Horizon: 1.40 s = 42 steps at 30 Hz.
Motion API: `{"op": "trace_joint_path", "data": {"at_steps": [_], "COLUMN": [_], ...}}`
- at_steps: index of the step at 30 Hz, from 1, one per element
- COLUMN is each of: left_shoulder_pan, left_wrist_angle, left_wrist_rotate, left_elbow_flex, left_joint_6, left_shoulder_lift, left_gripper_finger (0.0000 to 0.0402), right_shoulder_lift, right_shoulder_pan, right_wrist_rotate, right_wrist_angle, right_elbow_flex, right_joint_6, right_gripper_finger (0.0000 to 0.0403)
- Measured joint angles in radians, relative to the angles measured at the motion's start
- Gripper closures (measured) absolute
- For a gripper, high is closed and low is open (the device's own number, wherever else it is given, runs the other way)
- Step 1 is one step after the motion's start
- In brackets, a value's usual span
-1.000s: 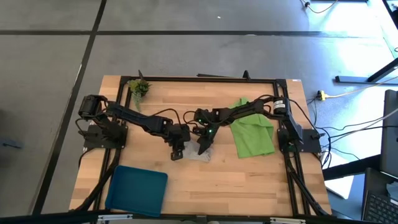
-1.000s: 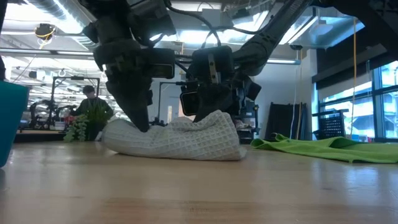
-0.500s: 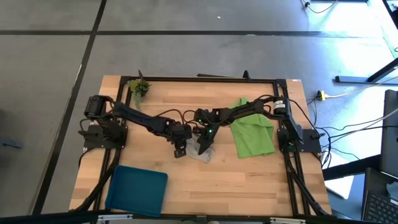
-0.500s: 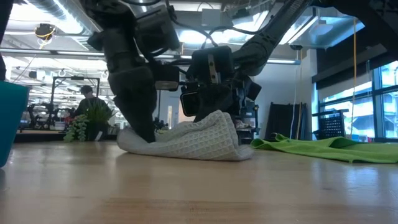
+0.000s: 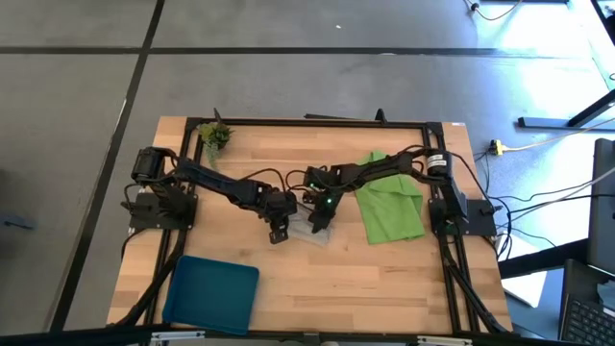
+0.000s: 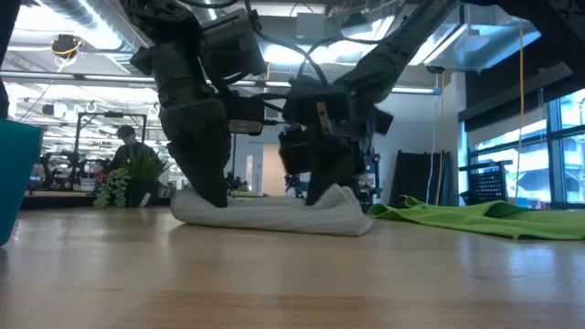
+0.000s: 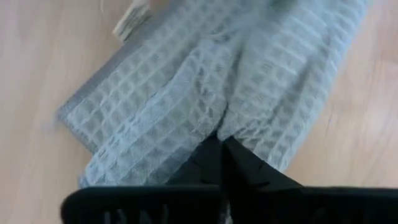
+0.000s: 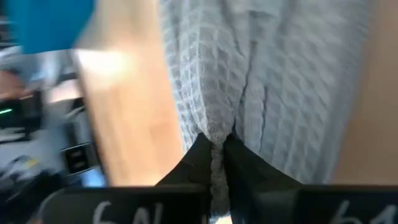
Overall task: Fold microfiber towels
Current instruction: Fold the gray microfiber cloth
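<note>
The light grey towel [image 5: 306, 232] lies bunched and low on the table's middle; it also shows in the low view [image 6: 274, 212]. My left gripper [image 5: 279, 231] is shut on the towel's left end, and my right gripper [image 5: 320, 223] is shut on its right end. Both also show in the low view, left [image 6: 216, 197] and right [image 6: 322, 194]. The lime green towel [image 5: 389, 207] lies spread on the table to the right, touched by no gripper. My left gripper pinches a crease of the grey towel [image 7: 219, 129] between its two shut fingers, at the towel's left end. The fingers point down from above. That end [image 6: 196, 208] lies on the table. My right gripper pinches a small ridge of the grey towel [image 8: 217, 132] between its two shut fingers, at the towel's right end. The fingers come from above, slanting down. That end [image 6: 343, 203] sits low on the table, the cloth slack between the grippers.
A blue tray [image 5: 213, 293] stands at the near left. A small green plant sprig [image 5: 213, 135] lies at the far left corner. The green towel's near edge [image 6: 475, 221] lies right of the grey towel. A person shows in the room beyond the table [image 6: 128, 146].
My left gripper has gone a little toward the table's right edge, sliding the grey towel's left end along the table. My right gripper has stayed at about the same height, and the towel's raised right end has sunk from a hump to lie low on the table.
</note>
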Motion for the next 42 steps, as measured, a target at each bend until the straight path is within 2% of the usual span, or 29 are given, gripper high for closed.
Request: {"op": "trace_joint_path", "data": {"at_steps": [4, 7, 15, 19, 27, 35, 42], "left_shoulder_pan": [0.000, 0.000, -0.009, -0.009, -0.009, -0.009, 0.000], "left_wrist_angle": [-0.002, 0.001, 0.001, 0.001, -0.003, -0.005, -0.009], "left_wrist_rotate": [-0.001, 0.000, -0.003, -0.002, 0.001, 0.018, 0.027], "left_elbow_flex": [0.000, 0.000, -0.002, -0.002, -0.002, -0.002, -0.003], "left_joint_6": [0.000, -0.001, -0.005, -0.006, -0.007, -0.008, -0.023], "left_shoulder_lift": [0.001, 0.002, 0.002, 0.002, 0.003, 0.003, 0.002], "left_gripper_finger": [0.0402, 0.0401, 0.0402, 0.0402, 0.0402, 0.0402, 0.0401], "right_shoulder_lift": [-0.035, -0.045, -0.044, -0.044, -0.044, -0.105, -0.222], "right_shoulder_pan": [0.000, 0.001, 0.000, 0.001, -0.007, -0.012, 0.042], "right_wrist_rotate": [0.134, 0.166, 0.124, 0.124, 0.119, 0.120, 0.302], "right_wrist_angle": [-0.083, -0.101, -0.068, -0.059, -0.037, -0.094, -0.140], "right_elbow_flex": [0.004, 0.005, 0.002, 0.002, 0.003, 0.003, 0.003], "right_joint_6": [-0.020, -0.024, -0.054, -0.075, -0.069, -0.140, -0.215], "right_gripper_finger": [0.0378, 0.0376, 0.0367, 0.0339, 0.0253, 0.0240, 0.0240]}}
